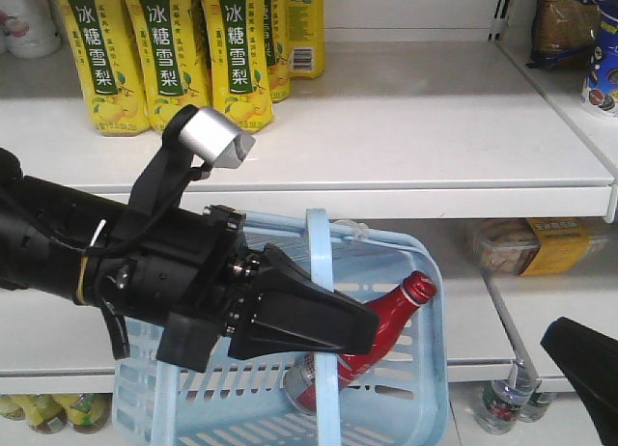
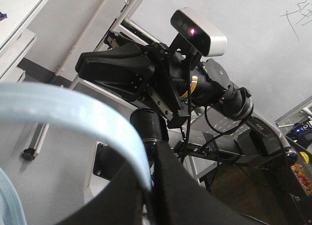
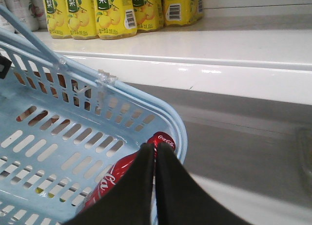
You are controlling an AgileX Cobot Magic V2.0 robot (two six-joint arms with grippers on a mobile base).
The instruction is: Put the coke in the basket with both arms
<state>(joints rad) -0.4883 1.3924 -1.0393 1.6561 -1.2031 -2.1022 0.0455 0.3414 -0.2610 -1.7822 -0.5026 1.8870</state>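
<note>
The light-blue basket (image 1: 432, 272) hangs tilted in front of the lower shelf. The red coke (image 1: 398, 314) lies inside it on a slant, cap up against the right rim. My left gripper (image 1: 373, 322), on the arm with the silver camera, is shut and hovers over the basket; it crosses in front of a blue strap handle. In the right wrist view my right gripper's shut tips (image 3: 155, 148) show in front of the coke (image 3: 111, 182), outside the basket (image 3: 168, 115). My left gripper (image 2: 149, 171) is shut on a blue strap handle (image 2: 73, 113).
Yellow pear-drink bottles (image 1: 164, 50) stand on the white shelf board (image 1: 435, 127) behind the basket. Packaged food (image 1: 531, 245) lies on the lower shelf at right. Small bottles (image 1: 504, 403) sit lower still. A black arm part (image 1: 584, 369) shows at the lower right edge.
</note>
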